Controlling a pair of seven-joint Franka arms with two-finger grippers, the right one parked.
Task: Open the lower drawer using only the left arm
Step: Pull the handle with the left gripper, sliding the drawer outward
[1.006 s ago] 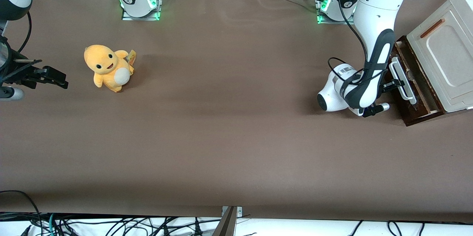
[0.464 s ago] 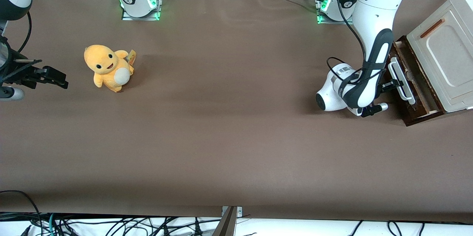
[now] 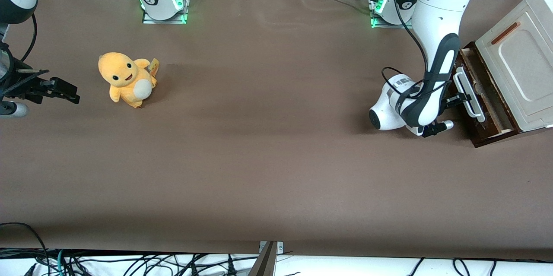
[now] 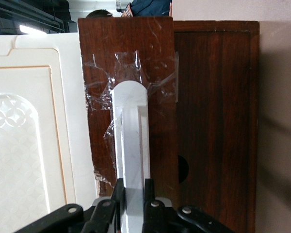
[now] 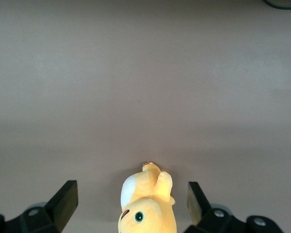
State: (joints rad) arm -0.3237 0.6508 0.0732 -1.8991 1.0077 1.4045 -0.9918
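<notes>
We see one gripper [image 4: 133,194] at work, and its two black jaws are clenched on the single white loop handle [image 4: 131,136] of the lower drawer [image 3: 477,99], one jaw on each side of the bar. In the left wrist view the handle runs straight away from the jaws, its rounded end lying under crinkled clear tape on the dark brown drawer front [image 4: 155,73]. In the front view the gripper [image 3: 459,102] meets the handle [image 3: 468,94] about midway along its length.

The drawer stands pulled partly out of the one cabinet [image 3: 525,58], a cream box at the working arm's end of the counter [image 3: 276,159]. A strip of the drawer's pale inside shows between the brown front and the cream panel above. That panel carries one slim orange-brown handle [image 3: 504,33].

The left arm [image 3: 436,51] reaches down from its base to the drawer, its dark grey inlay facing the front camera and one black cable [image 3: 404,81] looping beside the wrist.

Well apart, toward the parked arm's end of the counter, we count one yellow plush toy [image 3: 125,79], lying on its back. Both bases show green lights, two in all.
</notes>
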